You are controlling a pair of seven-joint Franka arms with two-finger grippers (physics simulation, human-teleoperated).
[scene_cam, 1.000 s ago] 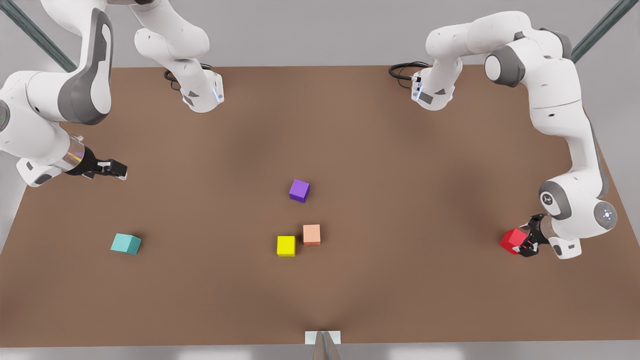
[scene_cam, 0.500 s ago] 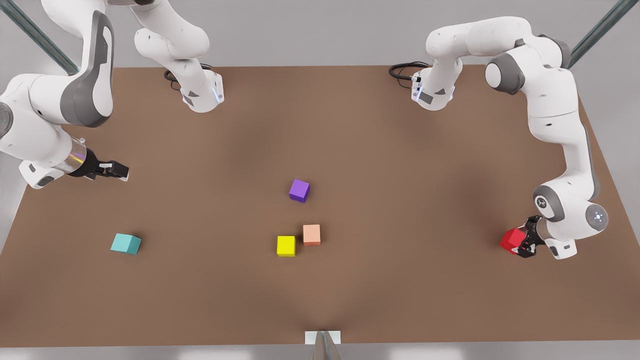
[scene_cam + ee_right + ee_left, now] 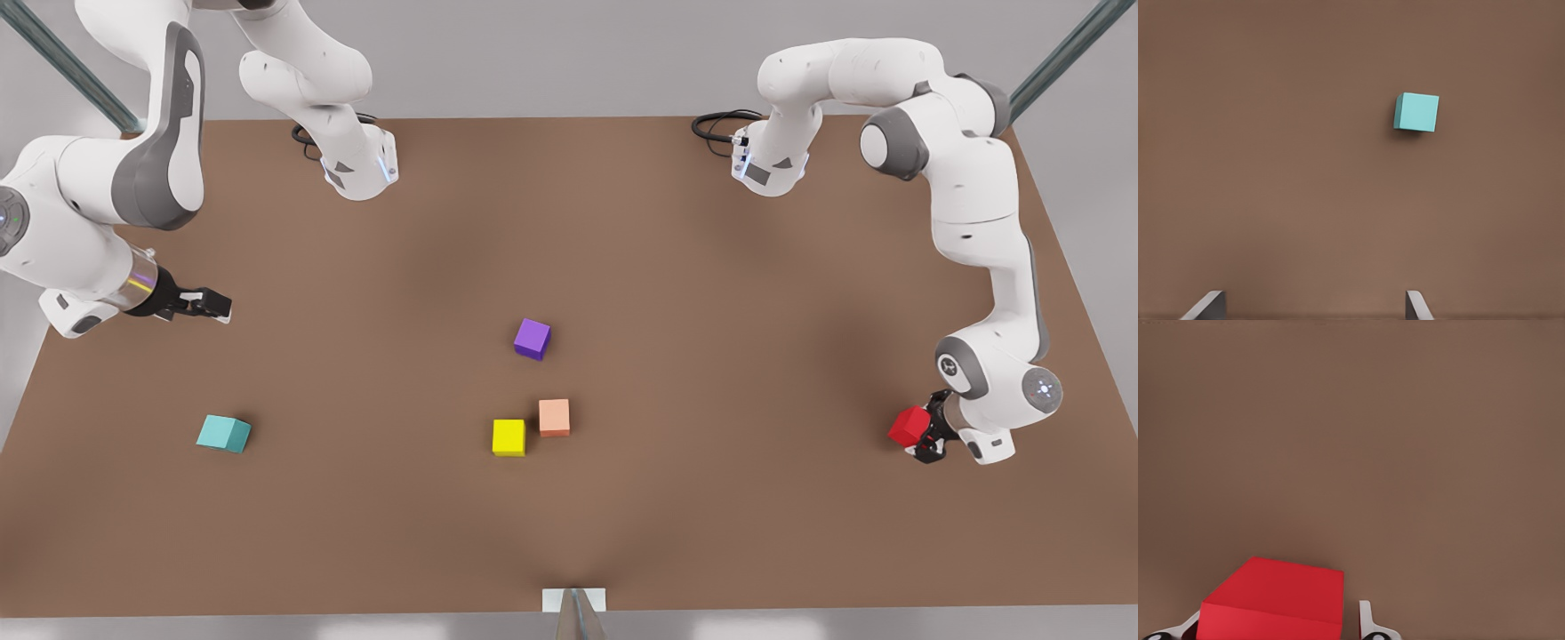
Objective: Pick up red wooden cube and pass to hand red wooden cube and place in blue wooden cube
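Since your left gripper (image 3: 920, 437) clamps the red wooden cube (image 3: 909, 426) for handover, your right gripper (image 3: 203, 305) waits wide-jawed above the blue wooden cube (image 3: 223, 433).

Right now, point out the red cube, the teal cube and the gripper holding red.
red cube (image 3: 908, 426), front view, exposed face.
teal cube (image 3: 223, 433), front view, top face.
left gripper (image 3: 925, 433), front view, between its fingertips.
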